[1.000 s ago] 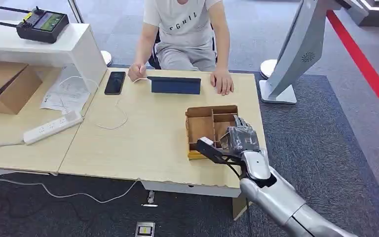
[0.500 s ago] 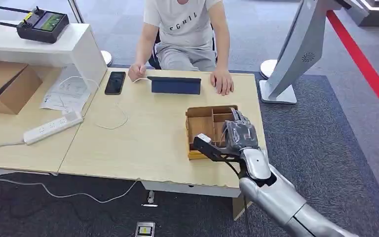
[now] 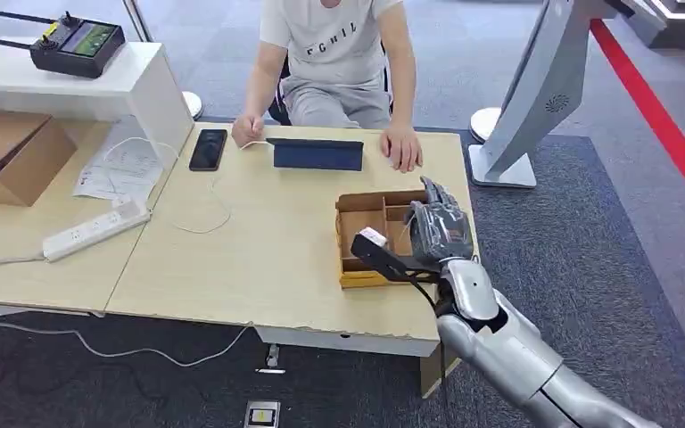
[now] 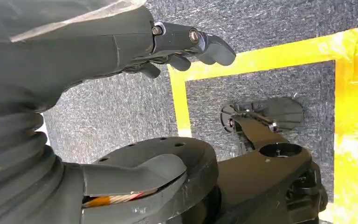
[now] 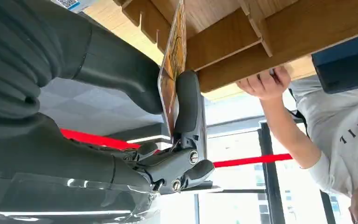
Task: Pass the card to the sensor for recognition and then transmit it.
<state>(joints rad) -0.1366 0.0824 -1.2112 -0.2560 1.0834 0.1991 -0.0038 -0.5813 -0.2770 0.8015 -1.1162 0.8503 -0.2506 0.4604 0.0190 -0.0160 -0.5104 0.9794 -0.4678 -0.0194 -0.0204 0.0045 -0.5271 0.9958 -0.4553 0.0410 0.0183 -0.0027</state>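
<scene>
Left hand hangs over the carpet, fingers open, holding nothing. Near the surface's right front corner, the right hand pinches the card between thumb and fingers over the divided wooden box

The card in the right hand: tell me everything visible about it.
The card is thin, flat and stiff, with an orange-yellow printed face seen almost edge-on in the right wrist view. The right hand pinches it between thumb and fingers, beside the wooden compartment box. Its print cannot be read.
</scene>
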